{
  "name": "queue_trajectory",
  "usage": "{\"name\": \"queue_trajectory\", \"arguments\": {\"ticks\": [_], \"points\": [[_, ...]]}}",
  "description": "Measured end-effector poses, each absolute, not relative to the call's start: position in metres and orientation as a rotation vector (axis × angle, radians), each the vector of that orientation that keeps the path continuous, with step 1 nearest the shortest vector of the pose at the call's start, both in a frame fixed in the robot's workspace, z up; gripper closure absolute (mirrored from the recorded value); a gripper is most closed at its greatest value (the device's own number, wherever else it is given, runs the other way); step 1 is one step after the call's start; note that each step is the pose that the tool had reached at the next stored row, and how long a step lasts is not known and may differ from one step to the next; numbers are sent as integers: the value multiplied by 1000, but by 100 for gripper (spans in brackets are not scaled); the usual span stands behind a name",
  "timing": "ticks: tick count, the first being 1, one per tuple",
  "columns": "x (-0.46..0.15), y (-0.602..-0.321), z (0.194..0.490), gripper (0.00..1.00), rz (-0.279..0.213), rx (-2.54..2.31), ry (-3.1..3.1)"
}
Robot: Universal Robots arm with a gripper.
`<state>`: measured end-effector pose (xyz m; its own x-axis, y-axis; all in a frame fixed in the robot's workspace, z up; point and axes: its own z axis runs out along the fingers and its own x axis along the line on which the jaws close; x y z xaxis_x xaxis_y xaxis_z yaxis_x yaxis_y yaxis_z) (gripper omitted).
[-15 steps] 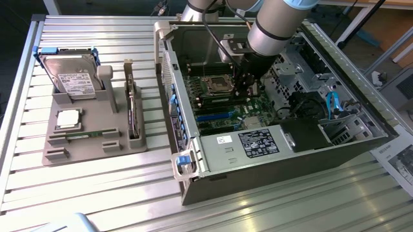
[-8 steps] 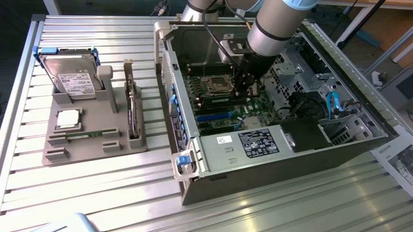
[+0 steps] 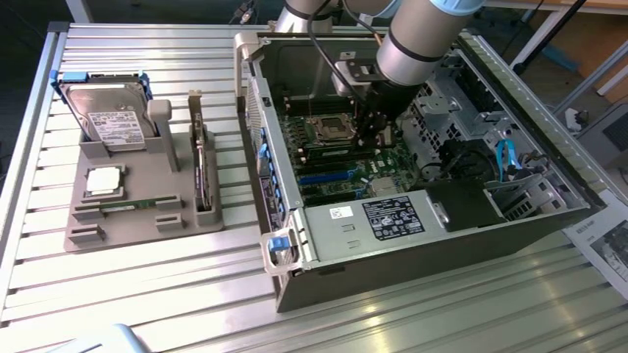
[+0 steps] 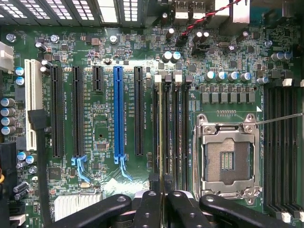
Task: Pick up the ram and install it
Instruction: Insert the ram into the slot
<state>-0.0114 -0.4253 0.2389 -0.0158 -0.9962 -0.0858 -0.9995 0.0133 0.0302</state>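
Note:
My gripper (image 4: 161, 192) is down inside the open computer case (image 3: 510, 220), over the motherboard (image 4: 104, 137). Its two black fingers (image 4: 148, 206) are shut on the ram (image 4: 160, 133), which I see edge-on as a thin greenish-yellow line. The stick runs along one of the black memory slots (image 4: 176, 128) beside the empty silver processor socket (image 4: 227, 159). Whether it is seated in the slot I cannot tell. In the exterior view the gripper (image 3: 374, 134) hangs below the grey arm (image 3: 422, 37), just beside the socket (image 3: 332, 126).
A grey holder (image 3: 137, 213) on the slatted table at the exterior view's left carries a hard drive (image 3: 110, 118), a square silver processor (image 3: 104, 180) and an upright dark expansion card (image 3: 199, 173). Expansion slots, one of them blue (image 4: 118, 111), and capacitors (image 4: 223, 76) surround the memory slots.

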Motion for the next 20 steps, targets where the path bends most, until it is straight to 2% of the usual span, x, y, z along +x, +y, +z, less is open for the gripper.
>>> {"name": "queue_trajectory", "arguments": {"ticks": [20], "points": [[-12,-425,238,88,127,-2180,2203]]}}
